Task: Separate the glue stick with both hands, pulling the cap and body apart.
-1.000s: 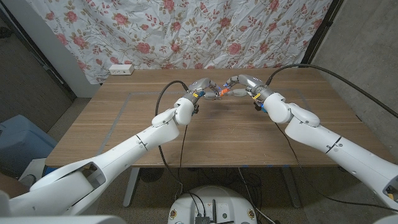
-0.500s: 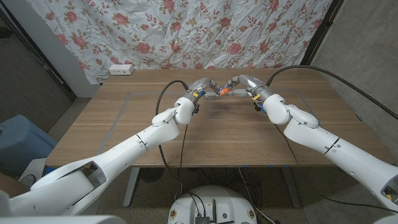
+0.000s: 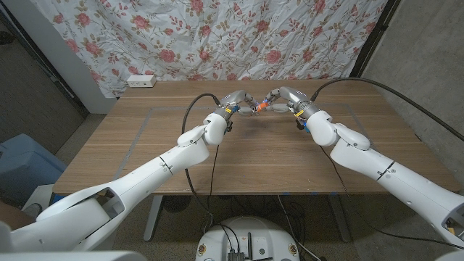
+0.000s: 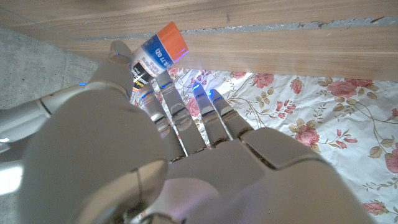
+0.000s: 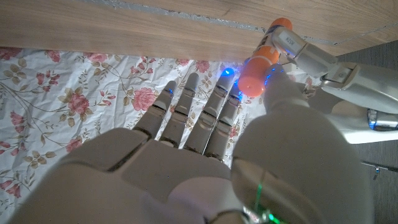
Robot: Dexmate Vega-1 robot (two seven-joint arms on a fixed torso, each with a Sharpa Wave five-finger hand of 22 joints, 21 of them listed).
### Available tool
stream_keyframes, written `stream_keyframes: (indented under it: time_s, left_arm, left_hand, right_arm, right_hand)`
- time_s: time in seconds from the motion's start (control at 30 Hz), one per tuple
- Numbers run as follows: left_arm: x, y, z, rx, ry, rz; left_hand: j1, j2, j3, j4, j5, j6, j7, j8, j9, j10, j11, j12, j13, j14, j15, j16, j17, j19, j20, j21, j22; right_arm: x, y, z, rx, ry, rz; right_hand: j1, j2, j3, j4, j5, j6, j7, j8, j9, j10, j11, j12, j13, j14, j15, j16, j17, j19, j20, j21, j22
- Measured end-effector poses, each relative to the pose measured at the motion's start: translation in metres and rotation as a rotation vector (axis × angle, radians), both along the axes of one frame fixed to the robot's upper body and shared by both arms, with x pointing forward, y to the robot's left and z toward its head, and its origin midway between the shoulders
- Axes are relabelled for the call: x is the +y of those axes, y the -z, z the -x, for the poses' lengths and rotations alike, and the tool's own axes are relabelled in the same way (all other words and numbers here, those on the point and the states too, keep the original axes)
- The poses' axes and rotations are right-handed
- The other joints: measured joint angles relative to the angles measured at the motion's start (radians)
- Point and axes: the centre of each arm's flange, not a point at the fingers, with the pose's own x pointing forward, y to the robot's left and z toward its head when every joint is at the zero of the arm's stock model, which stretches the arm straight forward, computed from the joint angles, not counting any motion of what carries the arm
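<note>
The glue stick [image 3: 258,107] hangs above the far middle of the table, held in my left hand. My left hand [image 3: 236,101] pinches its white labelled body [image 4: 148,63] between thumb and fingers, and an orange end [image 4: 170,40] sticks out past them. My right hand [image 3: 280,97] is still closing on the long orange cap [image 5: 256,67] with its thumb while its other fingers [image 5: 186,106] stay stretched out. In the right wrist view the cap still sits against the body [image 5: 287,42], which the left hand's fingers [image 5: 323,62] hold.
The wooden table [image 3: 145,145] has a faint taped rectangle on its top. A white power strip [image 3: 141,81] lies at the far left corner. A floral cloth [image 3: 239,36] hangs behind the table, and a blue bin [image 3: 22,170] stands on the floor at the left.
My left hand keeps its hold on the glue stick at the same spot, while my right hand is still closing on the cap. My right arm has edged slightly inward, and nothing has come apart.
</note>
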Motion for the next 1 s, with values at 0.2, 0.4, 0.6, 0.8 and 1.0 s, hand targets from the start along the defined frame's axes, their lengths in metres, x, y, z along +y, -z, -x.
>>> stream_keyframes:
  time_s: [0.2,0.4,0.6,0.8,1.0]
  left_arm:
    - [-0.0003,0.0,0.0001,-0.001,0.0,0.0]
    - [-0.0005,0.0007,0.0002,-0.002,0.0,0.0]
    - [-0.0003,0.0022,0.0009,0.0,0.002,-0.005]
    - [-0.0002,0.0029,0.0019,0.0,0.003,-0.011]
    - [0.0007,0.0038,0.0024,0.002,-0.001,-0.019]
  left_hand:
    - [0.0,0.0,0.0,0.0,0.0,0.0,0.0,0.0,0.0,0.0,0.0,-0.002,0.0,0.0,0.0,0.0,0.0,0.0,0.0,0.0,0.0]
    - [0.0,0.0,0.0,0.0,0.0,0.0,0.0,0.0,0.0,0.0,0.0,-0.002,0.0,0.0,0.0,0.0,0.0,0.0,0.0,0.0,0.0]
    - [0.0,0.0,-0.003,-0.003,0.0,0.0,0.0,0.0,0.0,0.005,-0.006,0.001,0.0,0.0,0.0,0.0,0.0,0.0,0.0,0.0,0.0]
    - [0.0,0.0,-0.003,-0.003,-0.001,0.0,0.0,0.0,0.0,0.016,-0.009,0.002,0.0,0.0,0.0,0.0,0.0,0.0,0.0,0.0,0.0]
    - [0.0,0.0,-0.005,-0.003,-0.004,0.0,0.0,0.0,0.0,0.018,-0.011,0.002,-0.001,0.0,0.0,0.0,0.0,0.0,0.0,0.0,0.0]
  right_arm:
    - [-0.0006,0.0005,-0.0003,-0.007,-0.003,-0.009]
    - [-0.0011,0.0011,0.0001,-0.012,-0.007,-0.017]
    - [-0.0022,0.0016,0.0007,-0.013,-0.011,-0.025]
    - [-0.0027,0.0013,0.0017,-0.014,-0.015,-0.028]
    - [-0.0038,0.001,0.003,-0.015,-0.021,-0.029]
  right_hand:
    - [0.012,0.013,-0.008,-0.001,0.0,0.035,0.004,0.022,0.002,0.027,-0.004,0.007,0.01,0.012,-0.001,0.017,0.005,0.004,-0.004,0.0,0.0]
    - [0.033,0.033,-0.01,-0.004,-0.001,0.062,-0.009,0.039,0.002,0.047,-0.005,0.007,0.018,0.018,-0.007,0.029,0.009,0.009,-0.009,0.0,0.0]
    - [0.05,0.05,-0.01,-0.004,-0.004,0.069,-0.006,0.05,0.005,0.058,-0.005,0.007,0.019,0.018,-0.007,0.04,0.014,0.006,-0.019,-0.005,0.0]
    - [0.07,0.07,-0.015,-0.008,-0.007,0.069,-0.005,0.059,0.006,0.072,-0.005,0.007,0.027,0.018,-0.007,0.051,0.018,0.011,-0.022,-0.005,0.0]
    - [0.07,0.07,-0.023,-0.008,-0.003,0.081,0.007,0.071,0.006,0.083,-0.006,0.007,0.033,0.018,-0.007,0.067,0.023,0.012,-0.024,-0.005,0.0]
